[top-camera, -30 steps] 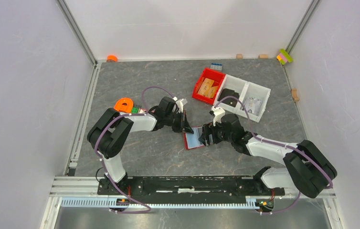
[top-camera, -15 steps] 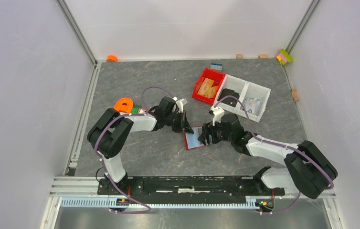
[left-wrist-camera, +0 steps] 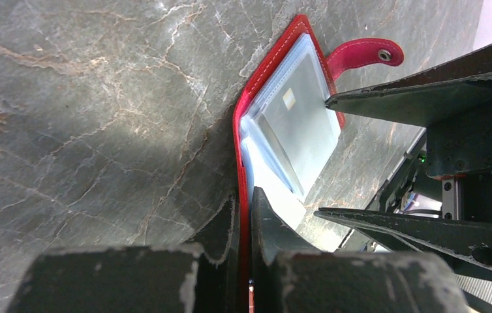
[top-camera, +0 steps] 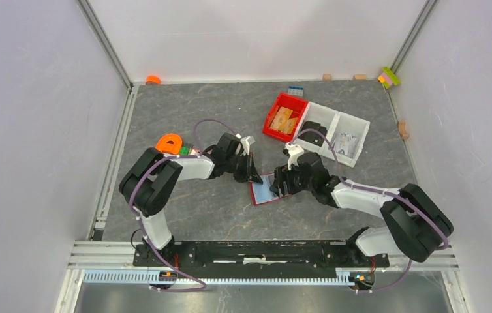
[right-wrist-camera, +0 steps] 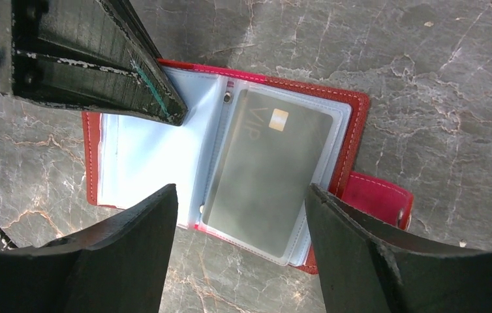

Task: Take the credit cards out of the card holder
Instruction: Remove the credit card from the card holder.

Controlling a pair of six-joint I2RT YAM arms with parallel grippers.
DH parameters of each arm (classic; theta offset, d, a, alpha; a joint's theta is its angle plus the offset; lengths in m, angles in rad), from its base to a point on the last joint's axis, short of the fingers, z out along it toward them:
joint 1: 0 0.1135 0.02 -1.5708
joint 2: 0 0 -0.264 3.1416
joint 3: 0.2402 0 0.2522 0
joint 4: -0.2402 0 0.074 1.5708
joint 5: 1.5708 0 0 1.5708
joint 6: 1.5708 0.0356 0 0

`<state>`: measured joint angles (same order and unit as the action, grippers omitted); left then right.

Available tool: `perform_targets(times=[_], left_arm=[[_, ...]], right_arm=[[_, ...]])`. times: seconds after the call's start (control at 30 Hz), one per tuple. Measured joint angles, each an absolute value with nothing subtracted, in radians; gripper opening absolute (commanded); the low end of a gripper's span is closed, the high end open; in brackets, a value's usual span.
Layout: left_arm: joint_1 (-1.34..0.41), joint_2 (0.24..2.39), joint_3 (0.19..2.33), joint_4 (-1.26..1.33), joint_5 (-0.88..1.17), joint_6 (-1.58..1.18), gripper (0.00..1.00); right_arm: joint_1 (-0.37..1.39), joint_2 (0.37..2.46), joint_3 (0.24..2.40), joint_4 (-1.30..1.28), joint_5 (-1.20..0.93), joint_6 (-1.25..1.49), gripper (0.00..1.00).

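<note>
The card holder (top-camera: 264,190) lies open on the table, a dark red folding wallet with clear sleeves. My left gripper (left-wrist-camera: 244,202) is shut on the edge of its left cover (left-wrist-camera: 240,124), holding that flap up. A grey credit card (right-wrist-camera: 266,169) with a gold chip sits in the right-hand sleeve; a pale blue page (right-wrist-camera: 145,156) fills the left half. My right gripper (right-wrist-camera: 240,208) hovers open just above the holder, its fingers (right-wrist-camera: 132,241) straddling the grey card's half without touching it. The snap tab (right-wrist-camera: 377,195) sticks out to the right.
A bright red bin (top-camera: 285,117) with tan wooden pieces stands behind the holder, beside a white divided tray (top-camera: 335,134). An orange object (top-camera: 169,142) lies by the left arm. Small blocks (top-camera: 389,77) sit along the back wall.
My right gripper has moved slightly left over the holder and its jaws have narrowed a little. The left gripper has kept its grip on the cover.
</note>
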<state>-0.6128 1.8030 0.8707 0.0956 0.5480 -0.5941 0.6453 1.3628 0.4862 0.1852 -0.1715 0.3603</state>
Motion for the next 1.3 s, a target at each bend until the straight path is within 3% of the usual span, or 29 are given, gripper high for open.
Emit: perform_targets(times=[0.23, 0.93, 1.13, 1.3], left_arm=[[-0.614, 1.803, 0.875, 0.075, 0.528, -0.594, 0.03], [-0.612, 1.806, 0.884, 0.046, 0.525, -0.593, 0.03], [-0.613, 1.806, 0.899, 0.020, 0.502, -0.565, 0.03], [-0.615, 1.806, 0.953, -0.064, 0.407, -0.500, 0.04]], right_arm=[[0.638, 1.386, 0.505, 0.187, -0.183, 0.370, 0.78], [0.634, 1.504, 0.469, 0.398, -0.534, 0.503, 0.62], [0.636, 1.379, 0.468, 0.284, -0.430, 0.461, 0.69], [0.635, 1.250, 0.468, 0.224, -0.258, 0.421, 0.67]])
